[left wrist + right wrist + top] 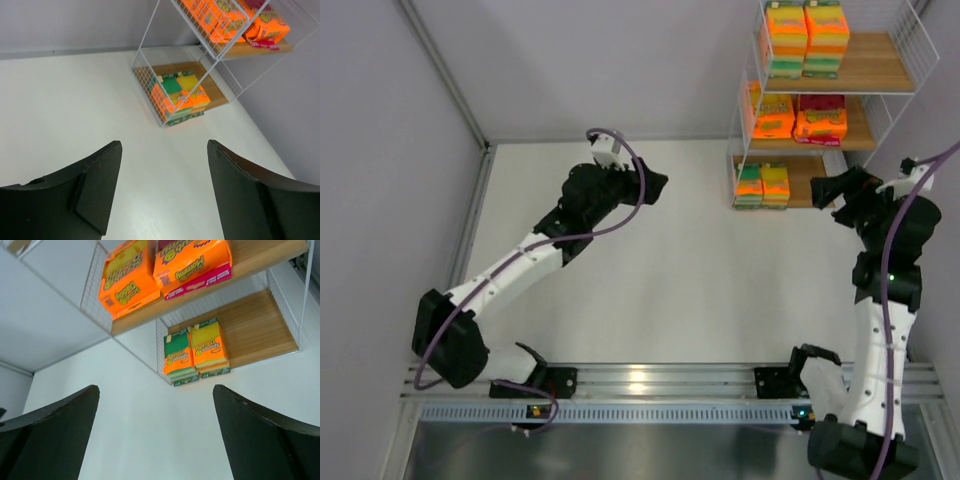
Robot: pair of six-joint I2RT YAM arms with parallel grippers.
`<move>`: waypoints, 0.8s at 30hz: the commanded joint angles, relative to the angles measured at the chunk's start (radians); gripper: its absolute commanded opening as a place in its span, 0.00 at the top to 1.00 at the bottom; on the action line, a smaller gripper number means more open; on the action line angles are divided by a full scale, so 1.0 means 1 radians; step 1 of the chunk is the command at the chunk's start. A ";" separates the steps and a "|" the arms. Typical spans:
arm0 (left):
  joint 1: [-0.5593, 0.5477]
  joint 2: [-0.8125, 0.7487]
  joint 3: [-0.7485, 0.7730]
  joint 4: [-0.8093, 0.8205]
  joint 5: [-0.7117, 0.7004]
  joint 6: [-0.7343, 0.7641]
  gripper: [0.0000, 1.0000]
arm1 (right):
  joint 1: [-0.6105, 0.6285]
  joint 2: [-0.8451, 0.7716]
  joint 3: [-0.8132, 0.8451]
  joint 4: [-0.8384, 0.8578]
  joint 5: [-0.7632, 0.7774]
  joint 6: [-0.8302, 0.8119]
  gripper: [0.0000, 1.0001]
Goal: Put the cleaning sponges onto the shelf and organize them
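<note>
Currently every one of the sponges (807, 40) is seen on the shelf (918, 50), which stands at the far right corner of the tabletop (700, 290). On the top board (875, 65) two orange stacks are set side by side and touching, the left stack (787, 35) and the right stack (826, 35) reaching about the same height. On the middle board (858, 128) an orange pack (772, 115) is laid at the left, with a red-topped pack (820, 118) just beside it on the right. On the bottom board (255, 330) a green-topped item (177, 352) and a yellow-topped item (207, 345) are placed together at the left end, their sides touching. Whether each of these is a single pack or a small stack cannot be told.

The left tool (655, 183) is held over the middle of the tabletop, well apart from the shelf and turned toward it. Its jaws are released and spread wide, and only white tabletop is seen between them in the left wrist view. The right tool (825, 190) is held near the front of the bottom board, to the right of the two items there and touching neither. Its jaws are likewise released, with nothing gripped between them.
</note>
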 commanded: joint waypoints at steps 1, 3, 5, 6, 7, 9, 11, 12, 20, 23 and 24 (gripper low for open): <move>0.055 -0.103 0.038 -0.358 0.117 0.002 0.23 | 0.016 -0.139 -0.097 -0.108 -0.063 -0.143 0.00; 0.090 -0.168 0.006 -0.429 0.124 0.030 0.19 | 0.016 -0.263 -0.181 -0.059 -0.077 -0.131 0.00; 0.122 -0.216 -0.029 -0.515 0.147 0.051 0.16 | 0.016 -0.342 -0.229 -0.024 -0.117 -0.120 0.01; 0.133 -0.260 -0.043 -0.536 0.168 0.059 0.14 | 0.016 -0.411 -0.268 -0.013 -0.126 -0.108 0.01; 0.145 -0.285 -0.061 -0.559 0.179 0.061 0.13 | 0.016 -0.443 -0.292 0.033 -0.152 -0.100 0.01; 0.167 -0.363 -0.141 -0.573 0.190 0.062 0.12 | 0.016 -0.518 -0.341 0.053 -0.204 -0.081 0.01; 0.173 -0.409 -0.186 -0.573 0.180 0.059 0.11 | 0.016 -0.561 -0.364 0.041 -0.218 -0.068 0.01; 0.171 -0.449 -0.207 -0.575 0.173 0.059 0.11 | 0.016 -0.603 -0.384 0.029 -0.211 -0.070 0.01; 0.171 -0.627 -0.336 -0.573 0.084 0.085 0.10 | 0.016 -0.781 -0.514 -0.059 -0.175 -0.047 0.01; 0.171 -0.641 -0.333 -0.572 0.081 0.085 0.10 | 0.017 -0.799 -0.537 -0.053 -0.180 -0.045 0.00; 0.171 -0.640 -0.333 -0.572 0.081 0.087 0.10 | 0.016 -0.807 -0.534 -0.056 -0.181 -0.051 0.01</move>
